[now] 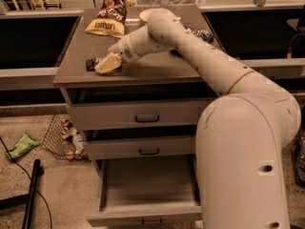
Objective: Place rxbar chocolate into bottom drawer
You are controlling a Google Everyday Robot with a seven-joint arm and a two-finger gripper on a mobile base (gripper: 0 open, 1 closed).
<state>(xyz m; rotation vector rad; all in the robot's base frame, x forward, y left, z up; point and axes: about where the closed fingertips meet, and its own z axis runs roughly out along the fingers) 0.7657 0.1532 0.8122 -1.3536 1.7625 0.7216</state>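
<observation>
Dark rxbar chocolate (pixel 91 64) half-hidden under pincer (pixel 107 65)

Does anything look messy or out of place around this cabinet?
Yes, on the floor left of the cabinet: a wire basket of wrappers sits tilted, and a green bag lies loose nearby. The bottom drawer is pulled open, which suits the job. The gripper is on the cabinet top by the dark snack bar.

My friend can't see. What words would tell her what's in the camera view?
The robot's gripper is down on the cabinet top, right at the rxbar chocolate. Below, the bottom drawer is pulled open.
</observation>
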